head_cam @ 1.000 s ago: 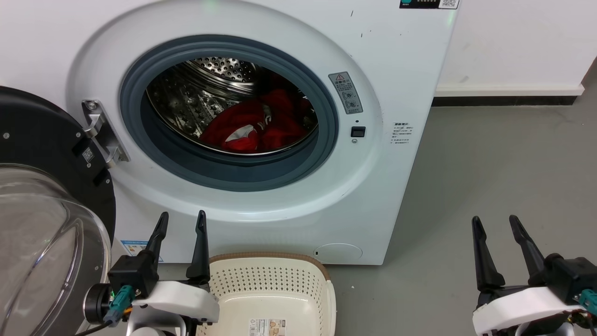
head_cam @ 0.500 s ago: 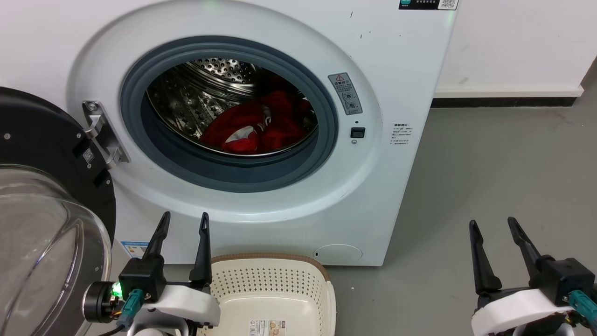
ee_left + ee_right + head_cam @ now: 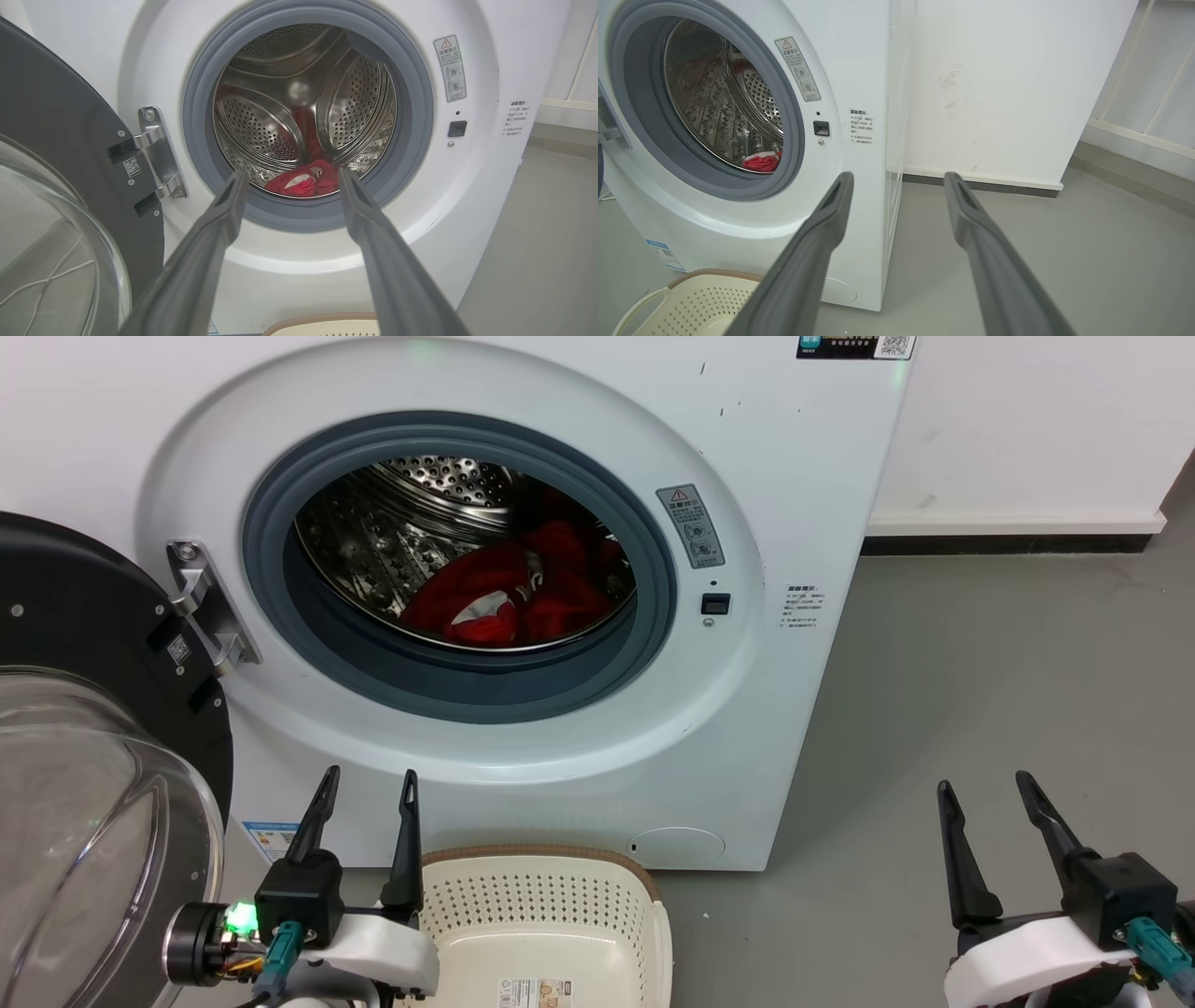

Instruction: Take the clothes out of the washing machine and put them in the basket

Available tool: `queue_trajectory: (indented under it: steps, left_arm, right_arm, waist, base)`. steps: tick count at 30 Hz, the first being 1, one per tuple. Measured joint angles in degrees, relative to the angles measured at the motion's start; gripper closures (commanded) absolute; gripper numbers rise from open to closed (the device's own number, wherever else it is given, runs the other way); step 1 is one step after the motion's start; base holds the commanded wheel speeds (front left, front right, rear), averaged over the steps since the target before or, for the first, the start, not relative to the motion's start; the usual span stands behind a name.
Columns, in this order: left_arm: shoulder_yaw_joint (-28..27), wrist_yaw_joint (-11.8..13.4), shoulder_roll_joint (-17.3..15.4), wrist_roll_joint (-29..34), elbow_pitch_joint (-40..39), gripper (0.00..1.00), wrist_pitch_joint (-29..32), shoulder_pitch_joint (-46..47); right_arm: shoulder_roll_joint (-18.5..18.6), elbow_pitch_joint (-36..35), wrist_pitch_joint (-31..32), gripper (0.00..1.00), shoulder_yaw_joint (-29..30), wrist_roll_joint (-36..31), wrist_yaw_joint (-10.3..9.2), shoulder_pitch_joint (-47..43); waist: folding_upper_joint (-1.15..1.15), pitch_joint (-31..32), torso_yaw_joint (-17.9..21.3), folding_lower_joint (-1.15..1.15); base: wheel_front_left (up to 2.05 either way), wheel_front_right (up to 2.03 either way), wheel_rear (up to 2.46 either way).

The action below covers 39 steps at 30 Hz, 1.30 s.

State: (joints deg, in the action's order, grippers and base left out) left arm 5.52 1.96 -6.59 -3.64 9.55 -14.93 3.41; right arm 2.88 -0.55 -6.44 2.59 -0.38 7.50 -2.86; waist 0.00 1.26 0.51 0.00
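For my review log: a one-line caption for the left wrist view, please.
Open left tool faces the washing machine, red clothes lying low in its drum.

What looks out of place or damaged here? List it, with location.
Nothing serious. Faint grey scuffs mark the wall beside the washing machine, and a few dark specks dot the machine's white front near its top. The clothes lie inside the drum; the basket stands upright.
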Motion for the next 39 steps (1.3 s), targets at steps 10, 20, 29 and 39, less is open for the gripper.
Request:
queue_trajectory:
  steps: [10, 20, 29, 39]
  left_arm:
    - [-0.2, 0.1, 0.1, -0.5, 1.2, 0.0, -0.1, 0.0]
    - [-1.0, 0.1, -0.6, -1.2, 2.3, 0.0, -0.1, 0.0]
    - [-2.7, -1.1, -3.6, -2.9, 6.1, 0.0, 2.8, 9.1]
    - [-3.8, -3.0, -9.3, -3.3, 12.7, 0.0, 9.9, 25.7]
  right_arm:
    - [0.0, 0.7, 0.4, 0.0, 0.2, 0.7, 0.0, -0.1]
    - [0.0, 0.5, 0.4, 0.0, -1.4, 1.1, 0.01, 0.3]
    - [0.0, -1.3, 0.5, 0.0, -2.6, 2.0, 0.01, 2.5]
    - [0.0, -1.1, -1.4, 0.0, -4.4, 4.0, 0.01, 7.2]
  waist:
    - [0.0, 0.1, 0.0, 0.0]
    - [0.0, -0.2, 2.0, 0.0]
    - [0.0, -4.1, 5.5, 0.0]
    - [0.0, -13.3, 9.8, 0.01]
  base:
    - [0.0, 0.0, 0.0]
    - [0.0, 0.0, 0.0]
    - [0.0, 0.0, 0.0]
    - [0.0, 0.0, 0.0]
